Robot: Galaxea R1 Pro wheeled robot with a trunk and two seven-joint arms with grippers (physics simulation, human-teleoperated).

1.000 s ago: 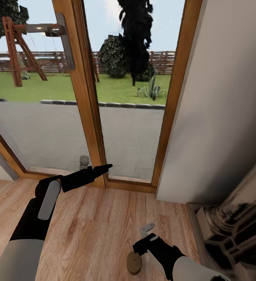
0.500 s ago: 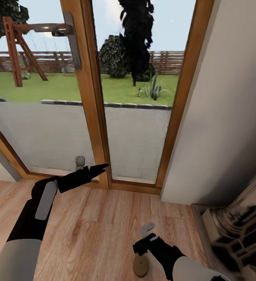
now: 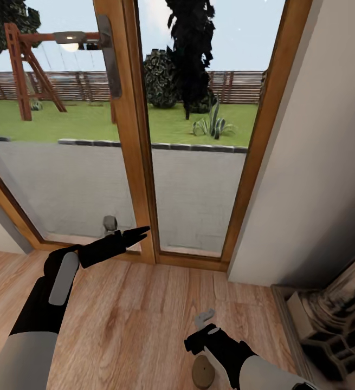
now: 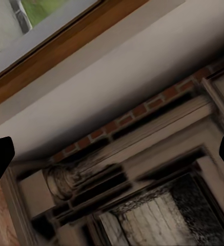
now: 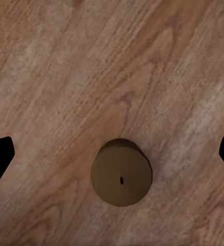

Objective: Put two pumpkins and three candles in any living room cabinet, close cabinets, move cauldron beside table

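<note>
One candle (image 5: 121, 172) stood upright on the wooden floor (image 3: 144, 319), its axis vertical, wick upward. My right end effector (image 3: 203, 323) hung wide open and empty directly above the candle; my left end effector (image 3: 129, 236) was spread and empty too.

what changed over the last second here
The whole head view has slid, so the camera turned left: the door frame and fireplace sit further right in the picture. The candle on the floor likewise sits further right and lower, under the right gripper. Both arms hold their pose; nothing was gripped.
</note>
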